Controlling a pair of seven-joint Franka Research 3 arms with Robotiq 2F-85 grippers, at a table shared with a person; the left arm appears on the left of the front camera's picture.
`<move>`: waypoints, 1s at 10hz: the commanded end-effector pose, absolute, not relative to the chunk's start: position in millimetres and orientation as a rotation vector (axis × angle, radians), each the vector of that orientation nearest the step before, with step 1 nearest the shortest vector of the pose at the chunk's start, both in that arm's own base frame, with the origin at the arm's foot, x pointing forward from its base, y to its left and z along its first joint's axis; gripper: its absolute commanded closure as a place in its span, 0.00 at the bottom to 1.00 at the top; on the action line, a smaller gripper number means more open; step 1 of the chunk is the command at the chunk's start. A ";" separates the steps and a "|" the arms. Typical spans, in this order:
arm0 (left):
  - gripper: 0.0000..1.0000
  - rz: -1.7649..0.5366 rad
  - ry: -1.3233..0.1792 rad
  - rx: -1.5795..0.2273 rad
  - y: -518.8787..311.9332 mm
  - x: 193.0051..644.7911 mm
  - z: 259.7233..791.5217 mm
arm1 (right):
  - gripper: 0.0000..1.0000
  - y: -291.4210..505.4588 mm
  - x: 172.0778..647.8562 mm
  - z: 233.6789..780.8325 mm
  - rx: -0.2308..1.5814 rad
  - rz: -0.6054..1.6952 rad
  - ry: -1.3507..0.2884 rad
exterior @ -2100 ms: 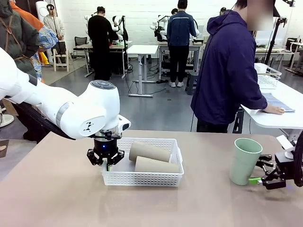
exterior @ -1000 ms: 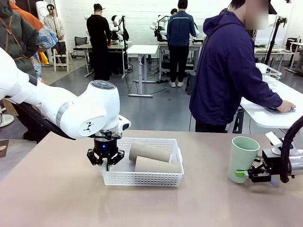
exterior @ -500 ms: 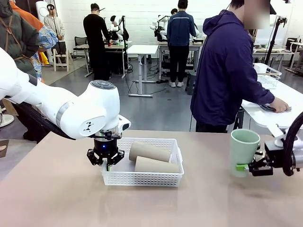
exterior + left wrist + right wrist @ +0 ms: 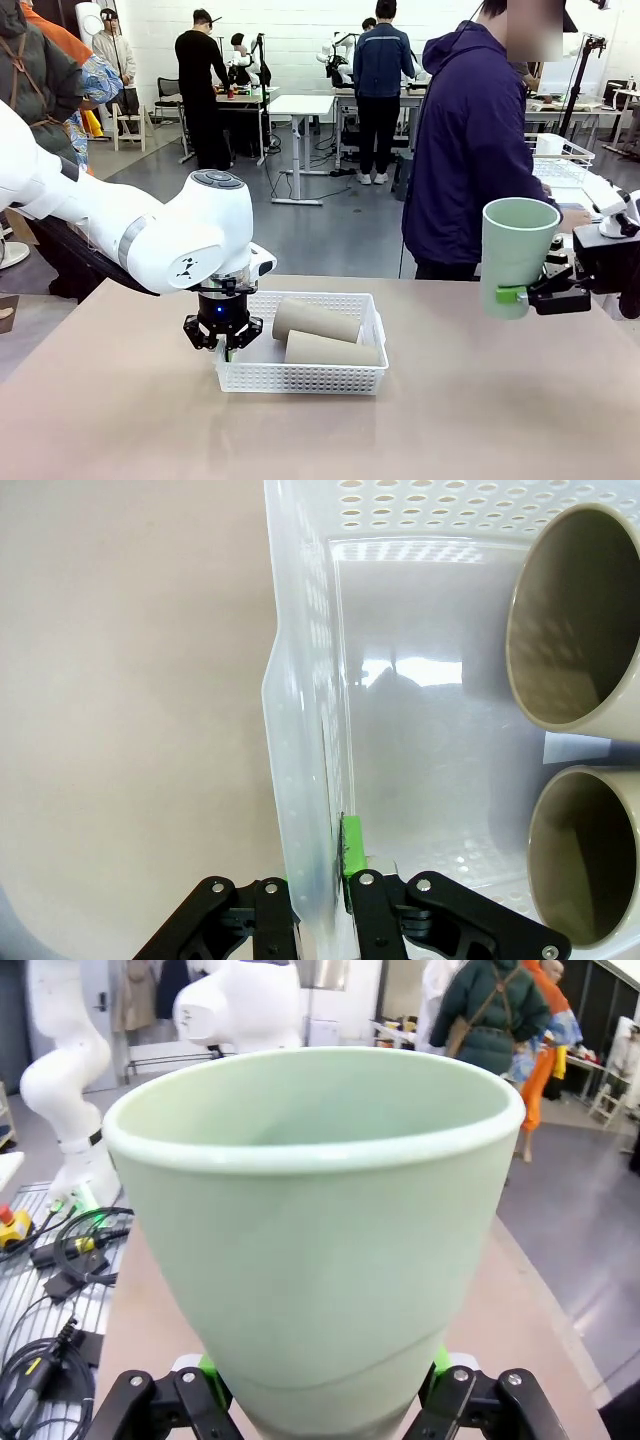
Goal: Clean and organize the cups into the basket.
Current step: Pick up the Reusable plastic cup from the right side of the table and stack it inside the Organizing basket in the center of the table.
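Note:
The pale mint green cup [image 4: 515,253] hangs upright above the table's right side, my right gripper [image 4: 512,296] shut on its lower part. From the right wrist, that cup [image 4: 315,1220] stands between the green pads [image 4: 436,1363]. Two tan-brown cups [image 4: 315,319] [image 4: 331,349] lie on their sides in the white lattice basket [image 4: 300,378] at mid-table. My left gripper [image 4: 228,350] is shut on the basket's left wall. The left wrist view has that wall [image 4: 300,780] pinched between the fingers [image 4: 352,845], with the cups' open mouths [image 4: 575,620] [image 4: 585,855] at right.
A person in a dark hooded jacket [image 4: 480,150] stands at the far side, reaching to a second white table [image 4: 590,235] that carries a wire basket [image 4: 562,160]. Bare tabletop [image 4: 450,420] lies between the basket and the lifted cup.
My right gripper has lifted the mint green cup off the table, up and slightly left. The left gripper and basket have stayed still.

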State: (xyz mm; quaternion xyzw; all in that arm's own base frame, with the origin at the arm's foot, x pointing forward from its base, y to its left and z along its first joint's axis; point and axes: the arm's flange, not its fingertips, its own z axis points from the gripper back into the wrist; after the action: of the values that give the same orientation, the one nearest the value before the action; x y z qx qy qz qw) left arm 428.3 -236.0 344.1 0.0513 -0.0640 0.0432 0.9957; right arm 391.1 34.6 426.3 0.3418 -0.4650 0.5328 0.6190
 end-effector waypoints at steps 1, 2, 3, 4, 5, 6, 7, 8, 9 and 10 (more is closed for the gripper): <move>1.00 0.090 -0.137 0.119 -236.6 426.4 343.5 | 1.00 34.5 390.1 424.5 0.816 1.257 -1.065; 1.00 0.090 -0.137 0.119 -236.6 426.4 343.5 | 1.00 34.5 390.1 424.5 0.816 1.257 -1.065; 1.00 0.090 -0.137 0.119 -236.6 426.4 343.5 | 1.00 34.5 390.1 424.5 0.816 1.257 -1.065; 1.00 0.090 -0.137 0.119 -236.6 426.4 343.5 | 1.00 34.5 390.1 424.5 0.816 1.257 -1.065; 1.00 0.090 -0.137 0.119 -236.6 426.4 343.5 | 0.19 36.2 389.9 424.4 0.800 1.236 -1.064; 1.00 0.090 -0.137 0.119 -236.6 426.4 343.5 | 0.19 79.9 387.1 461.5 0.581 1.325 -0.999; 1.00 0.090 -0.137 0.119 -236.6 426.4 343.5 | 0.19 115.0 397.9 482.8 0.495 1.336 -0.904; 1.00 0.090 -0.137 0.119 -236.6 426.4 343.5 | 0.19 147.6 413.1 492.6 0.417 1.346 -0.801; 1.00 0.090 -0.137 0.119 -236.6 426.4 343.5 | 0.19 179.1 430.3 491.9 0.382 1.334 -0.682; 1.00 0.090 -0.137 0.119 -236.6 426.4 343.5 | 0.19 211.6 444.6 483.8 0.345 1.341 -0.577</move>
State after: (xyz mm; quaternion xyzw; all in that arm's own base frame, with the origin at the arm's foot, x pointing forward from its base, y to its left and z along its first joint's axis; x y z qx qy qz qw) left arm 428.0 -236.2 344.0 0.0514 -0.0639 0.0428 0.9957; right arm 410.0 197.9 498.0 0.1520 -0.3534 0.6109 0.6920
